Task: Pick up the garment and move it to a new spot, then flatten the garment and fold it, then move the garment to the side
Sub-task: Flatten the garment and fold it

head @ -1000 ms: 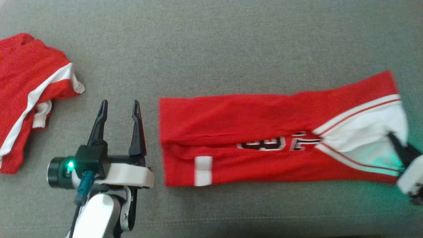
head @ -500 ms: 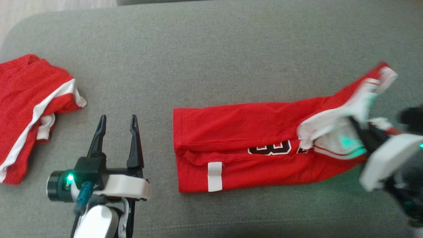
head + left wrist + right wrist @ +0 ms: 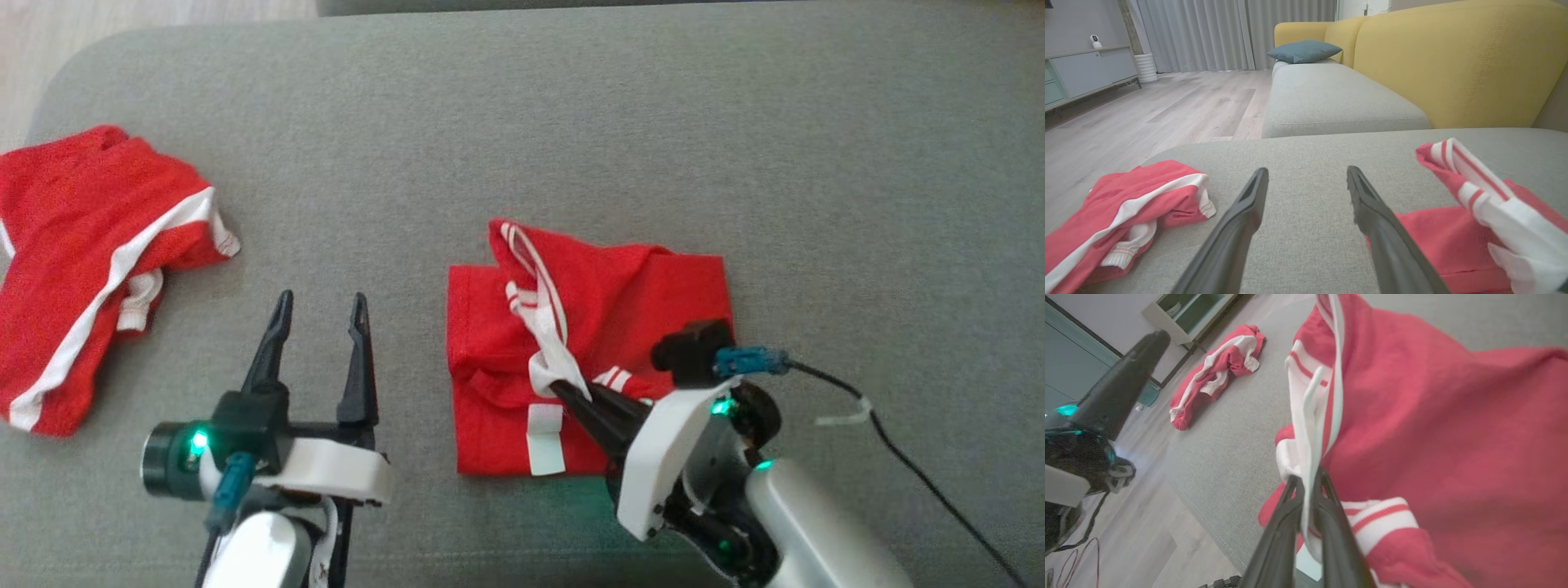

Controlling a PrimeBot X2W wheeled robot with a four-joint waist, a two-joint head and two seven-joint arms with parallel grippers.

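The garment [image 3: 637,302] is a red jersey with white and red trim, lying folded over itself on the grey cushion [image 3: 522,122]. My right gripper [image 3: 563,390] is shut on its white trim edge, pinched between the fingertips [image 3: 1306,486], and holds that edge over the jersey's left half. In the right wrist view the red cloth [image 3: 1433,437] spreads beyond the fingers. My left gripper [image 3: 320,304] stands open a little left of the jersey, nothing between its fingers [image 3: 1249,212]. The jersey [image 3: 1457,228] lies just right of it.
A second red and white garment [image 3: 90,253] lies crumpled at the cushion's left end [image 3: 1122,204]. A black cable [image 3: 898,441] trails right of my right wrist. Beyond the cushion are a wooden floor [image 3: 1147,110], another grey seat [image 3: 1339,98] and a yellow sofa back [image 3: 1453,61].
My right gripper has carried the jersey's right end leftward over the rest, folding it to about half its length. The head camera has shifted a little. The left gripper stays open.
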